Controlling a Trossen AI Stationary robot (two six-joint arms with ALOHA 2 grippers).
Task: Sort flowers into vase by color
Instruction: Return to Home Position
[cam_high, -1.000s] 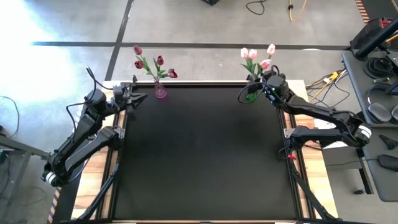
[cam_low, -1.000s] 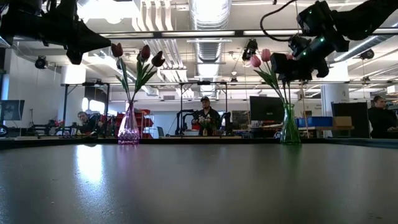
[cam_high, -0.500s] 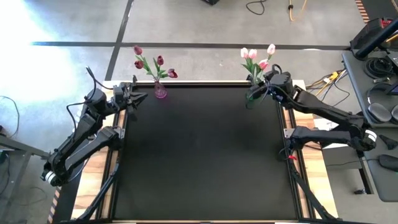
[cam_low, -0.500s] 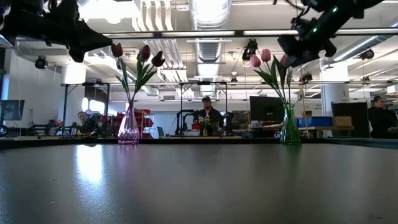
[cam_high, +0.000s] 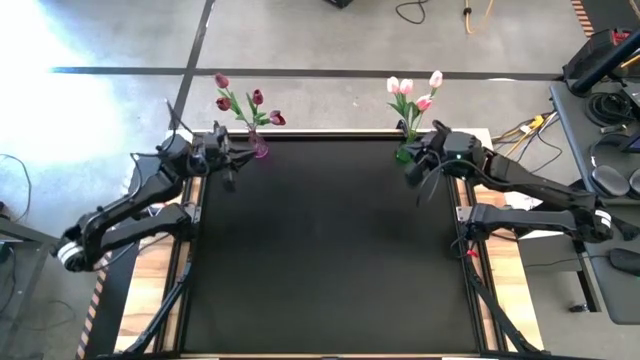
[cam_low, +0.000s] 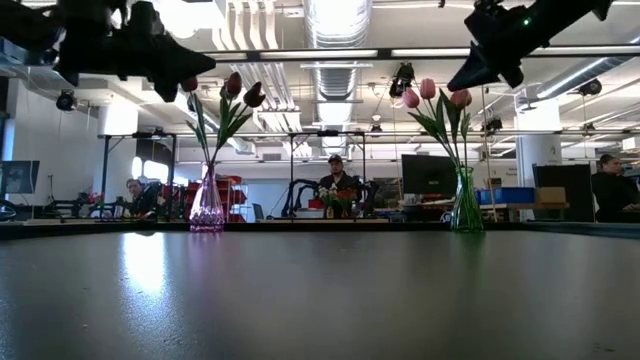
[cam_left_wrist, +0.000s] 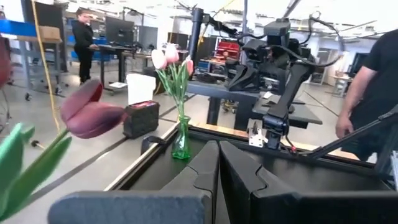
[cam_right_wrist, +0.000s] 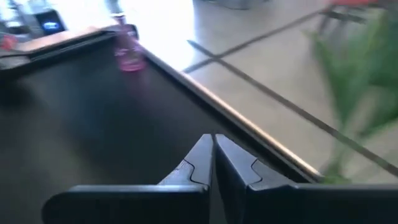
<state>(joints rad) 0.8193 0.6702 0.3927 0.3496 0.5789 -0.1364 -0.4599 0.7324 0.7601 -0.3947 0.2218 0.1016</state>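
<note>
Dark magenta flowers (cam_high: 247, 101) stand in a purple vase (cam_high: 258, 148) at the table's far left. Pale pink flowers (cam_high: 410, 92) stand in a green vase (cam_high: 404, 153) at the far right. In the low view the purple vase (cam_low: 207, 205) and the green vase (cam_low: 466, 205) rest upright on their bases. My left gripper (cam_high: 233, 163) is shut and holds nothing, just left of the purple vase; a magenta head (cam_left_wrist: 93, 115) shows close beside it. My right gripper (cam_high: 414, 174) is shut and holds nothing, just on the near side of the green vase and above the table.
The black table top (cam_high: 320, 250) spreads toward the near edge. Beyond its far edge is grey floor with dark tape lines (cam_high: 300, 72). A desk with gear (cam_high: 610, 110) stands to the right. People stand and sit in the room behind (cam_low: 335, 185), and one stands near the right arm (cam_left_wrist: 373, 81).
My right gripper has drawn back from the pale pink flowers toward the near edge, risen, tipped nearer to level, and shut on nothing. My left gripper has swung toward the table's right, closer to the purple vase, staying shut. The flowers and vases have kept still.
</note>
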